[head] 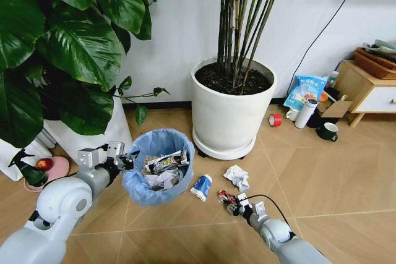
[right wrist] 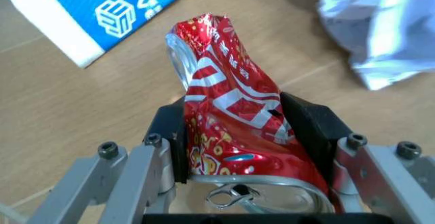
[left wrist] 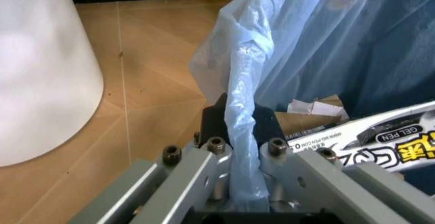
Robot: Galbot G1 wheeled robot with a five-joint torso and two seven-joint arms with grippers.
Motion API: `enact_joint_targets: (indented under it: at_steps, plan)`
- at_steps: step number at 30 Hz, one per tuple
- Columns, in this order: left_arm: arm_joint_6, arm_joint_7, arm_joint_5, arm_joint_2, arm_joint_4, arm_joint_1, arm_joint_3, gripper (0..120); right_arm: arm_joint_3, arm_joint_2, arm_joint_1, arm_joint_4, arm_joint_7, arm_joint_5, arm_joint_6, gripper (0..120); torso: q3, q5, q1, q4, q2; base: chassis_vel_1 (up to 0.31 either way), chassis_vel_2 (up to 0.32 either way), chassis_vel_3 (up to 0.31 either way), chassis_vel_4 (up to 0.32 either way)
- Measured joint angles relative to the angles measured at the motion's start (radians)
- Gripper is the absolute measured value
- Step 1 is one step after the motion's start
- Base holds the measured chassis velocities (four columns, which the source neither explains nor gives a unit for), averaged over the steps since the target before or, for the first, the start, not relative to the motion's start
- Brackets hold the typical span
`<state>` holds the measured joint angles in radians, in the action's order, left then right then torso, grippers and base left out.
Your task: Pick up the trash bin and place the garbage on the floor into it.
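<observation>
Crushed red can (right wrist: 231,127), pull-tab up

A white wrapper (left wrist: 380,135) in the trash bin (left wrist: 326,40) says "GEL PEN" in white letters on black, with a tiny web address starting "WWW". The red crushed can (right wrist: 231,127) has white letters too bent to read.

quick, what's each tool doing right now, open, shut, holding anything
Left tool: shut on the trash bin, pinching its blue bag rim.
Right tool: shut on the crushed red can, just above the floor.
</observation>
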<state>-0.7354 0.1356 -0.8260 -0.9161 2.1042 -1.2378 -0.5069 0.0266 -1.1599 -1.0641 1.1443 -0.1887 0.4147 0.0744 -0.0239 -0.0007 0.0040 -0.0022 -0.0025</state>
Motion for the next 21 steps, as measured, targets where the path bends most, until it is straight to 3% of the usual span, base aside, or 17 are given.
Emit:
enact_joint_targets:
  at_steps: [9,15,21]
  plan:
    - [0.000,-0.001,0.002,0.001,0.002,-0.010,-0.005,0,0.038,0.052,-0.020,0.118,0.020,0.076,0.014,43,0.000,-0.0001,0.000,-0.0003,0.000,0.000,0.000,0.000,0.000]
    - [0.000,-0.006,0.008,0.003,-0.006,-0.014,-0.002,0,0.080,0.151,-0.023,0.428,0.085,0.199,0.058,43,0.000,-0.0001,0.000,-0.0002,0.000,0.000,0.000,0.000,0.000]
    - [0.000,-0.021,0.008,0.010,-0.013,-0.006,0.010,0,0.067,0.172,0.026,0.604,0.137,0.280,0.102,43,0.000,-0.0002,0.000,0.0000,0.000,0.000,0.000,0.000,0.000]
